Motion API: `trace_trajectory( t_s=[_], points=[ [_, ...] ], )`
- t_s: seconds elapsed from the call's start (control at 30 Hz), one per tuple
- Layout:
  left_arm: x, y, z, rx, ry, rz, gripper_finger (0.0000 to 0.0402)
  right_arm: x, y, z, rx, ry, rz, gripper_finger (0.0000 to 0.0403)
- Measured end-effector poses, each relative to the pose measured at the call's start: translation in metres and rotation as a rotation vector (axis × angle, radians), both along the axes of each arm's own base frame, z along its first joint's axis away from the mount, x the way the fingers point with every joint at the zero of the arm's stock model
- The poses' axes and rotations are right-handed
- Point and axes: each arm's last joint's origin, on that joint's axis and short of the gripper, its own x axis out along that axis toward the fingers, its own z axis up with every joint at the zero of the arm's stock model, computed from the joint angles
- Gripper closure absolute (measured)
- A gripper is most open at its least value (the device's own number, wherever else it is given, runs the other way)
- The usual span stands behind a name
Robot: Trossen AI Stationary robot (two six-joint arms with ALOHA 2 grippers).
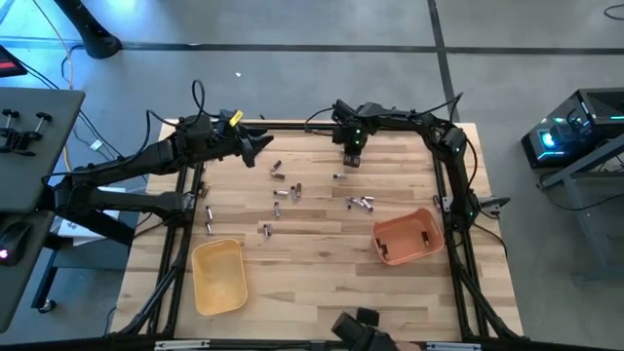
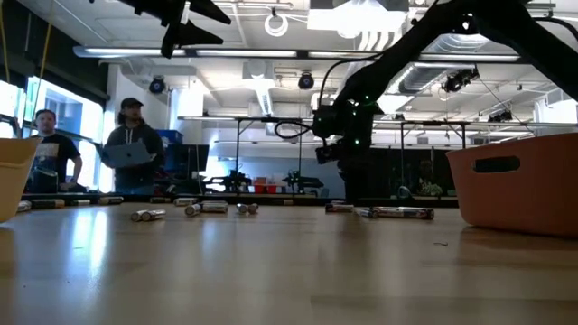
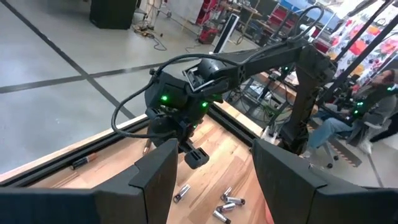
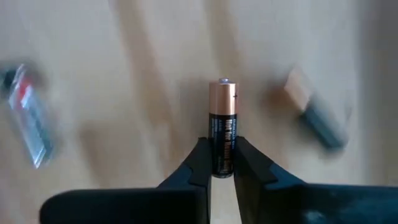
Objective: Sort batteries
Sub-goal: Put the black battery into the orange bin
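Observation:
Several small batteries lie scattered on the wooden table (image 1: pixel 322 283), silvery ones (image 1: pixel 292 191) near the middle and others (image 1: pixel 362 204) toward the orange tray. In the low view they lie in a row (image 2: pixel 203 208). My right gripper (image 1: pixel 351 161) hangs near the table's far edge, low over the wood (image 2: pixel 330 152), and is shut on a black-and-copper battery (image 4: pixel 222 127). My left gripper (image 1: pixel 258 146) hovers high at the far left (image 2: pixel 190 27). It is open (image 3: pixel 211 177) and faces the right arm, holding nothing. My right gripper pinches the battery's black end (image 4: pixel 222 163) between its two fingertips (image 4: pixel 198 163), coming from above and pointing down. The battery lies level across the fingertips, and its copper end (image 4: pixel 222 96) sticks out sideways. It is close to the wood.
A yellow tray (image 1: pixel 218 276) sits near the table's near-left corner, and an orange tray (image 1: pixel 408 237) sits on the right, large in the low view (image 2: pixel 519 181). Loose batteries (image 4: pixel 31 127) (image 4: pixel 318 115) lie on the wood below the right gripper. People stand beyond the table (image 2: pixel 131 144).

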Motion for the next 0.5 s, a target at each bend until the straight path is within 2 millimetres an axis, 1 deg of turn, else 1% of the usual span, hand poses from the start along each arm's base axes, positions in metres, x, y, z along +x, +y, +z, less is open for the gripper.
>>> trace_trajectory(
  t_s=[0.03, 0.1, 0.17, 0.3, 0.4, 0.5],
  points=[
    [0.0, 0.0, 0.001, 0.005, -0.01, 0.0, 0.0202, -0.003, 0.004, 0.005, 0.018, 0.023, -0.002, 0.0376],
    [0.0, 0.001, 0.003, 0.026, -0.026, 0.0, 0.0202, -0.007, 0.011, 0.02, 0.035, 0.012, -0.004, 0.038],
    [0.0, 0.001, 0.006, 0.061, -0.035, -0.004, 0.0202, -0.011, 0.02, 0.041, 0.07, -0.018, -0.002, 0.0385],
    [0.001, 0.001, 0.008, 0.108, -0.038, -0.01, 0.0202, -0.02, 0.046, 0.087, 0.128, -0.102, -0.051, 0.0385],
    [0.001, 0.001, 0.008, 0.132, -0.023, -0.014, 0.0202, -0.026, 0.077, 0.122, 0.138, -0.146, -0.066, 0.0385],
    [0.001, 0.001, 0.008, 0.163, -0.004, -0.02, 0.0202, -0.033, 0.116, 0.151, 0.149, -0.165, -0.067, 0.0385]
  ],
)
